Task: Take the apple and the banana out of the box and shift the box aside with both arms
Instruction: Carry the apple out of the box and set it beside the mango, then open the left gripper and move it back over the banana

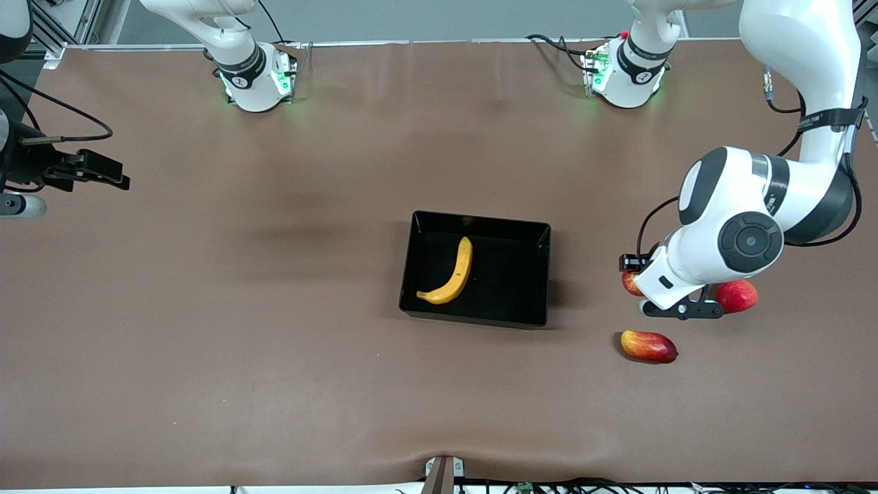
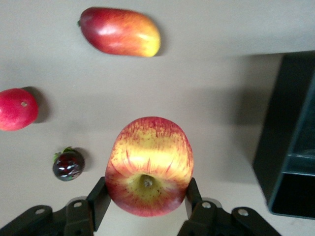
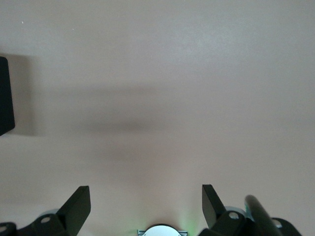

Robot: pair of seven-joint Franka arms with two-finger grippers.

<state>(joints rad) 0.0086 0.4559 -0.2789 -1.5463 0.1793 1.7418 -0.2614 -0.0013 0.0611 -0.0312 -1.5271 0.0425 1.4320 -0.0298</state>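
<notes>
Red-and-yellow apple (image 2: 149, 167) sits clamped in my left gripper (image 2: 145, 204), dimpled stem end facing my wrist, over the table's left-arm end. In the black box (image 1: 507, 233) mid-table lies the banana (image 1: 453, 274), lengthwise toward the front camera. My right gripper (image 3: 146, 204) waits spread wide.

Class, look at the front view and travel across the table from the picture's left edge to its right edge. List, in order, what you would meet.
Right hand, open over bare table → black tray → banana lying in the tray → oblong red-and-yellow fruit → plain red round fruit.
</notes>
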